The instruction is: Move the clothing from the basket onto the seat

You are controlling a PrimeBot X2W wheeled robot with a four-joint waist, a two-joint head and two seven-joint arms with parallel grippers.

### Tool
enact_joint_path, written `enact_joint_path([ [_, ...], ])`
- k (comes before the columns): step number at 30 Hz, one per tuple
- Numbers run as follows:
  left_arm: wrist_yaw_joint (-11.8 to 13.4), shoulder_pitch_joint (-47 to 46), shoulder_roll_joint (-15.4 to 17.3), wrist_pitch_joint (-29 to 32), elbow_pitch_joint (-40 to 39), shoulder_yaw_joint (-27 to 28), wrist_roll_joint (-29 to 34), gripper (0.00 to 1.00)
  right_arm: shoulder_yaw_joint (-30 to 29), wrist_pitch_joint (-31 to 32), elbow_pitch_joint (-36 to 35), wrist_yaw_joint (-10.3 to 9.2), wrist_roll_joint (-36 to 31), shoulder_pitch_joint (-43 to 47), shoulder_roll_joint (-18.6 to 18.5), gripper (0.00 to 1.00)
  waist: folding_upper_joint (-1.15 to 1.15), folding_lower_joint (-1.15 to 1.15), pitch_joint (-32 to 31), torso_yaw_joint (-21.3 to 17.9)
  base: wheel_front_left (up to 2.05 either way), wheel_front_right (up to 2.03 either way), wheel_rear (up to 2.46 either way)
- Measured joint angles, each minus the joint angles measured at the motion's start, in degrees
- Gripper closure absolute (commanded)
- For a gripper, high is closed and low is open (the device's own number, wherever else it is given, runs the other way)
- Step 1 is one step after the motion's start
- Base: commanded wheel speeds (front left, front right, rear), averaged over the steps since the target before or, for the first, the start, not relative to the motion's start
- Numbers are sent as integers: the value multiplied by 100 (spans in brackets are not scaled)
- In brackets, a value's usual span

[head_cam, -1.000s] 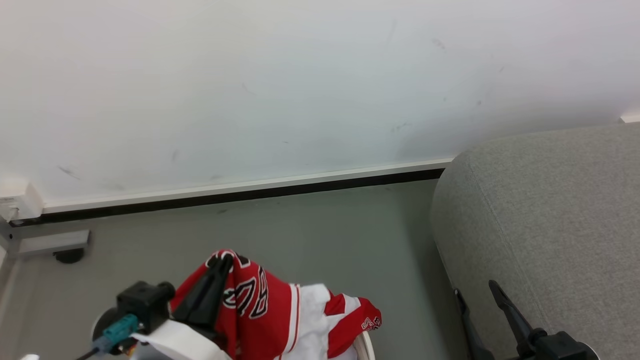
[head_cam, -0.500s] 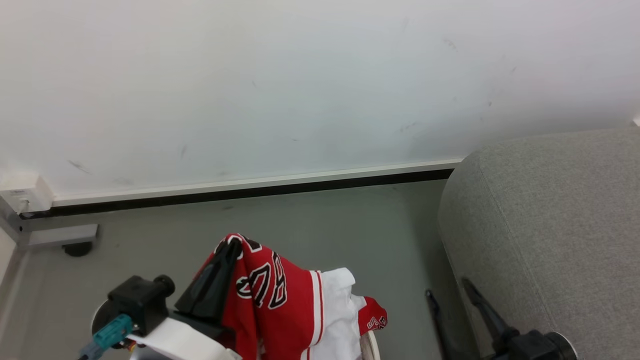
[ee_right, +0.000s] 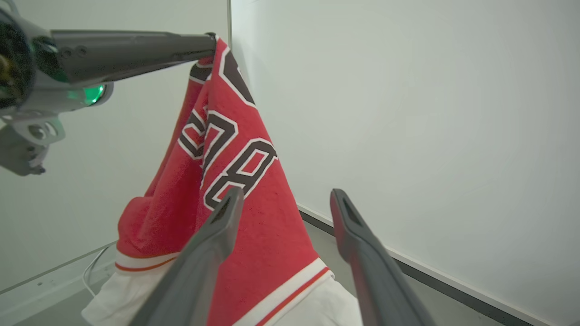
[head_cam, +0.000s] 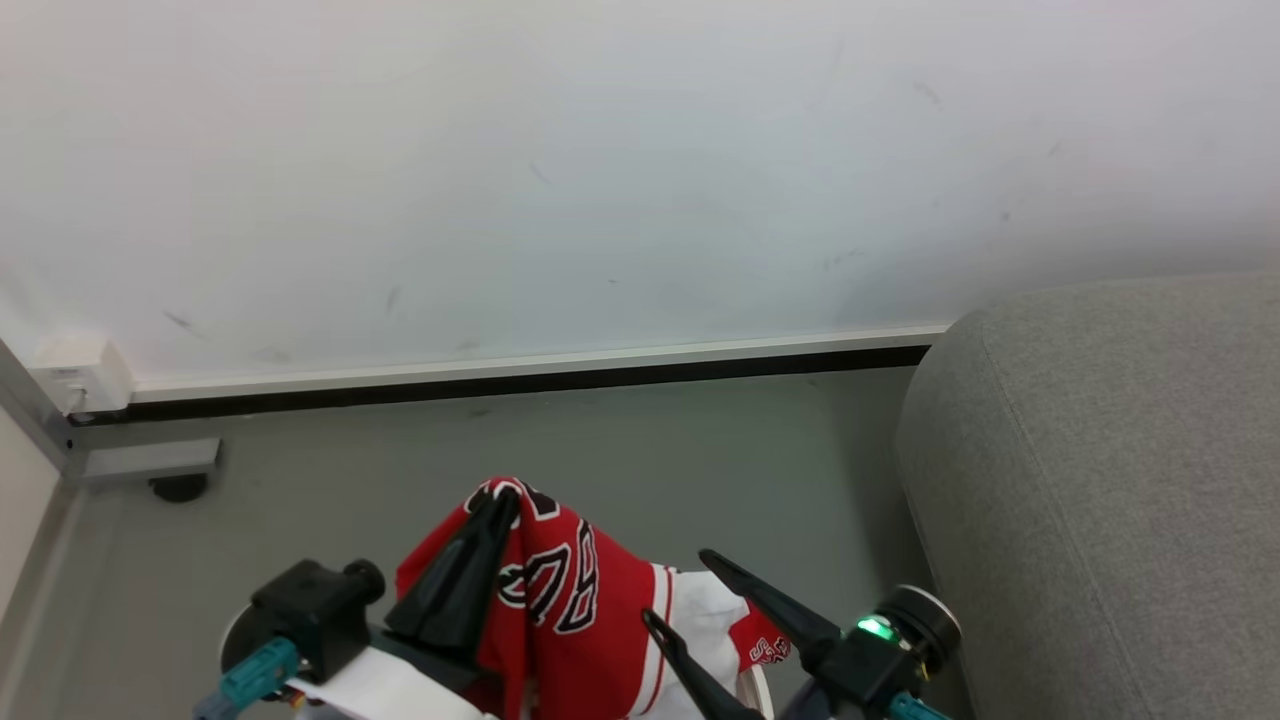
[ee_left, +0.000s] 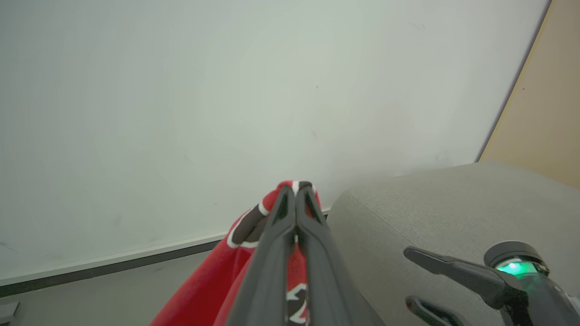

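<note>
The clothing (head_cam: 570, 600) is held up above the floor (head_cam: 640, 460), pinched at its top fold by the left claw (head_cam: 503, 497), whose fingers are pressed together on the red fabric. In the left wrist view the closed tips (ee_left: 297, 188) are seen with a red and white fold gripped between them. The lower part of the garment is cut off by the bottom edge of the head view, so how far it hangs cannot be told. Dark, white-outlined numerals are seen on the cloth (ee_right: 235, 154), partly lost in its folds. A pale curved edge beneath the white trim is perhaps the rim of the basket (head_cam: 757, 690); the rest of it is out of frame. The right claw (head_cam: 678, 586) is spread wide and empty, just beside the hanging cloth, on the side towards the seat (head_cam: 1100, 480). Whether one of its fingers touches the fabric cannot be judged. The clothing is kept apart from the seat, which is itself cut off at the right and bottom edges.
</note>
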Motion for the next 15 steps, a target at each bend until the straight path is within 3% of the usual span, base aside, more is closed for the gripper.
enact_joint_path([
  [7,-104,-53,-116,43,-42,-264,1,100,976,0,312,1,490,-936,-154,0,0,0,-33,116,0,0,0],
  [15,-234,-144,-298,100,-174,-604,3,100,1427,-1,676,0,836,-1523,-85,0,0,0,-75,223,0,0,0],
])
